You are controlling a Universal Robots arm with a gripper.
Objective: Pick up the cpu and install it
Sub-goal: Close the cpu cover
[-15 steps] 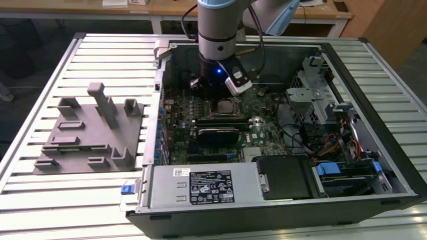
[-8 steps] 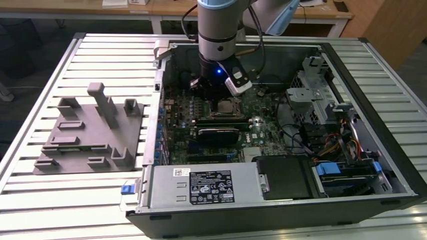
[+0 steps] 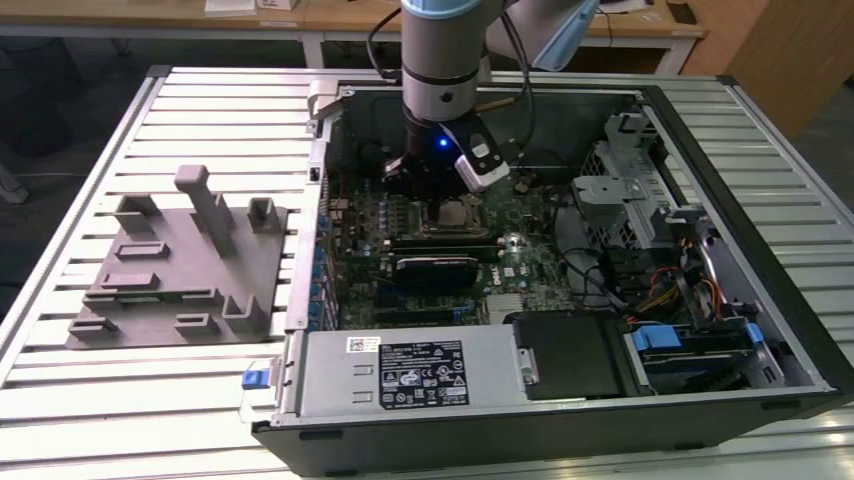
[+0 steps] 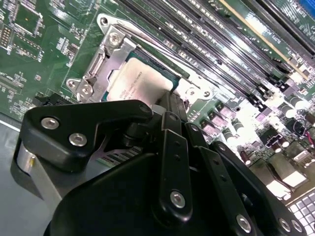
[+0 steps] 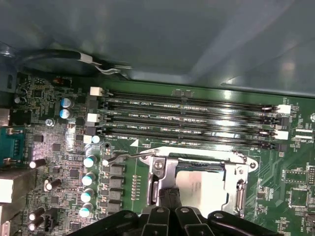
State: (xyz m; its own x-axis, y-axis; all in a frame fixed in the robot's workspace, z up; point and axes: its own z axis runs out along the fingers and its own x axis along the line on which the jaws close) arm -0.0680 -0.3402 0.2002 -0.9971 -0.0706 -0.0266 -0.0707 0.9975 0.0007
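Down inside the open computer case (image 3: 534,440) with the tool (image 3: 430,185), directly above the motherboard socket (image 5: 156,172). Cannot tell the tool's state. In both wrist views, cpu (image 4: 135,81) (image 5: 203,188) flat inside that socket's metal frame, right at the tool's tip.

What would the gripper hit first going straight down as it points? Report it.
The cpu, lying inside the socket frame directly under the gripper. Depth is unclear, so it may already be touching.

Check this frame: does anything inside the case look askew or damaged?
Nothing stands out. The cpu lies square within the socket frame, with the gripper right at its edge; nothing on the motherboard looks bent or loose.
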